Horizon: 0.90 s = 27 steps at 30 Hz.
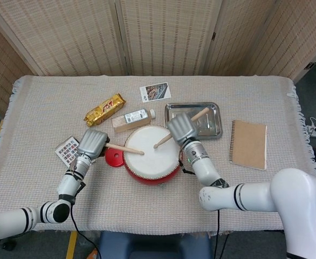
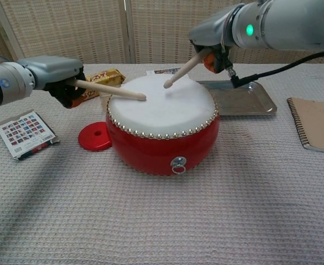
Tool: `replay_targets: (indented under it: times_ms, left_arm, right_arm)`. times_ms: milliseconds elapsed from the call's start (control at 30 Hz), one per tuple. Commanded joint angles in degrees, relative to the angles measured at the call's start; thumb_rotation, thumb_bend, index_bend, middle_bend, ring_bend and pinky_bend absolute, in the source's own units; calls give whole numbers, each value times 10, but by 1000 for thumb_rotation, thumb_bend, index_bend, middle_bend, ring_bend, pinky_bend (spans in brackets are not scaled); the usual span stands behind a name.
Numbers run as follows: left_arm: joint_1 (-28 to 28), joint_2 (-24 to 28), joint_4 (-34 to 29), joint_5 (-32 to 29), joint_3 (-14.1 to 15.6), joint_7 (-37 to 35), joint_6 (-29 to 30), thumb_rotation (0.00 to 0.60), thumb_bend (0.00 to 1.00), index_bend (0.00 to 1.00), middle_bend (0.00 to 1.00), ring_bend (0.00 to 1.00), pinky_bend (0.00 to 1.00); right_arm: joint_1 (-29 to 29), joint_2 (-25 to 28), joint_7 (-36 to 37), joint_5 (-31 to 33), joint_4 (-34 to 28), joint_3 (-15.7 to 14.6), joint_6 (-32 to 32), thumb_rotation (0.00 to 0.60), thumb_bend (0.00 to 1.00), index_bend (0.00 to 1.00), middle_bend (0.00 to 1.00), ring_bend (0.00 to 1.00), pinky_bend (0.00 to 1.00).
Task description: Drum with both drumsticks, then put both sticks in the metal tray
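A card of small printed pictures lies far left of the red drum on the worktop. The left hand grips the left drumstick, whose tip rests on the left part of the white drumhead. A red disc sits just beside the drum's left wall; a gold snack bar and a plastic bottle lie behind the drum. The right hand holds the right drumstick, tip just above the skin. The metal tray lies behind and right of the drum, a brown notebook beyond it.
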Motion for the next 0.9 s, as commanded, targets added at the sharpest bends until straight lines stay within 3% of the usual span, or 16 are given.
replay_targets:
  times_ms: [33,333,533,633,767,900]
  left_arm:
    - [-3,1,-4,-5,3,11,15,600,752,960,1000,1000,1000]
    - [9,50,-69,14,-15,-24,41,600,751,960,1000,1000,1000]
    - [-1,24,-44,3,0,-11,28,600,751,960,1000,1000,1000]
    - [-7,5,-22,-12,9,1,19,600,752,959,1000,1000,1000]
    - [-8,4,-17,-18,7,7,31,600,751,959,1000,1000,1000]
    - [1,31,-47,-7,-6,-10,51,600,752,959,1000,1000,1000]
  right_arm:
    - [-9,13,7,-5,-13,13,-10,600,813,1000,1000,928,948]
    - [1,-64,-88,34,62,-23,-10,600,813,1000,1000,926,947]
    - [-18,-24,-19,-23,15,35,7,600,813,1000,1000,926,946]
    - [-25,5,-4,-28,-15,50,3,600,813,1000,1000,926,947]
    - [-28,8,-12,-21,-15,46,-4,600,813,1000,1000,926,946]
    - [-25,-21,-40,1,20,27,-16,600,813,1000,1000,926,946]
